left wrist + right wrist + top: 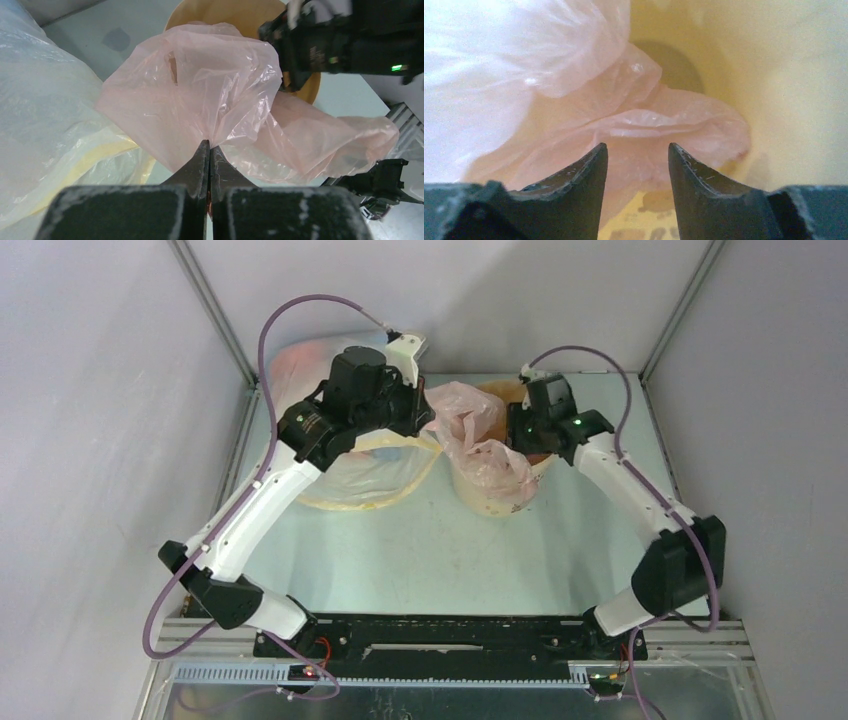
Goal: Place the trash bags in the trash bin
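— Well, status?
— Inside the trash bin, the right gripper has its jaws apart, gripping nothing. The left gripper clamps the trash bag, half draped over the rim.
— Risk?
— Springy film may spill out on release.

Top view: pink trash bag hid most of trash bin from me. Right wrist: couldn't tell if right gripper touched bag; bin lettering blurred, unreadable. Left wrist: clear sack cut off at left edge.
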`<state>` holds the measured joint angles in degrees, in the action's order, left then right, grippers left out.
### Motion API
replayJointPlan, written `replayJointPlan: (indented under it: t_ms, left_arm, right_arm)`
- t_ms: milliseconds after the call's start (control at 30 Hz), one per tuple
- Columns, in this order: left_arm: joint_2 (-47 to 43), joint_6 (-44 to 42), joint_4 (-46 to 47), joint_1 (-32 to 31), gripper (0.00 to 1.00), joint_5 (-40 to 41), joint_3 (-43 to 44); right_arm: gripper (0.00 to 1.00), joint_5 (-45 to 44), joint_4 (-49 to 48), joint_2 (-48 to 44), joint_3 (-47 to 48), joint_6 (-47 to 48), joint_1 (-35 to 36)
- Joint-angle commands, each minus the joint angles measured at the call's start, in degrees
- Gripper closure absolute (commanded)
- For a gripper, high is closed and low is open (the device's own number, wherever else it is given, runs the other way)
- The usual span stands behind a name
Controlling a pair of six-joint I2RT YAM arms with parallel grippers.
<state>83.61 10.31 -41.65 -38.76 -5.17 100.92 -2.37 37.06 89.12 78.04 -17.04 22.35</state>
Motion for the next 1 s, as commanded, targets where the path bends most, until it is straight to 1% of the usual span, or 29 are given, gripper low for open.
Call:
replayJointPlan:
  t_ms: [0,67,133,200,467,500,567,633,700,800,967]
  left_arm:
    - [-0.08,1.78,1.75,1.17,1.0,-3.7,0.33]
    - [0.15,2.19,2.08,1.34,1.0,-4.49,0.37]
    - [0.43,2.41,2.18,1.42,1.0,-5.08,0.56]
    - [0.61,2.57,2.19,1.52,1.0,-5.2,0.68]
    - [0.58,3.22,2.27,1.76,1.0,-5.43,0.67]
    - [0.59,3.3,2.25,1.76,1.0,-5.51,0.68]
    - [0.53,3.47,2.27,1.77,1.0,-5.6,0.72]
    - [0.42,3.58,2.27,1.79,1.0,-5.51,0.76]
    - [0.32,3.74,2.27,1.76,1.0,-5.32,0.77]
    - [0.07,3.91,2.23,1.77,1.0,-5.0,0.68]
    - [-0.22,4.11,2.02,1.76,1.0,-4.49,0.74]
  right_arm:
    - [0.47,1.14,2.97,-10.25,7.31,2.19,-0.8]
    - [0.42,1.26,4.63,-13.45,8.13,2.43,-0.9]
    - [0.36,1.74,5.75,-17.13,8.02,2.93,-0.9]
    - [0.31,5.3,5.99,-21.01,7.0,3.46,-0.68]
    - [0.29,19.41,3.65,-37.3,-4.36,3.89,1.38]
    - [0.27,20.42,3.0,-39.3,-6.16,3.53,1.66]
    - [0.21,21.61,2.14,-42.99,-10.0,2.99,2.13]
    - [0.19,21.79,1.94,-45.69,-12.84,2.3,2.44]
    - [0.19,21.33,1.82,-46.63,-15.11,1.31,2.78]
    - [0.25,19.38,0.06,-46.89,-18.36,-0.32,3.59]
    - [0.29,18.52,-3.16,-44.99,-19.43,-1.28,4.44]
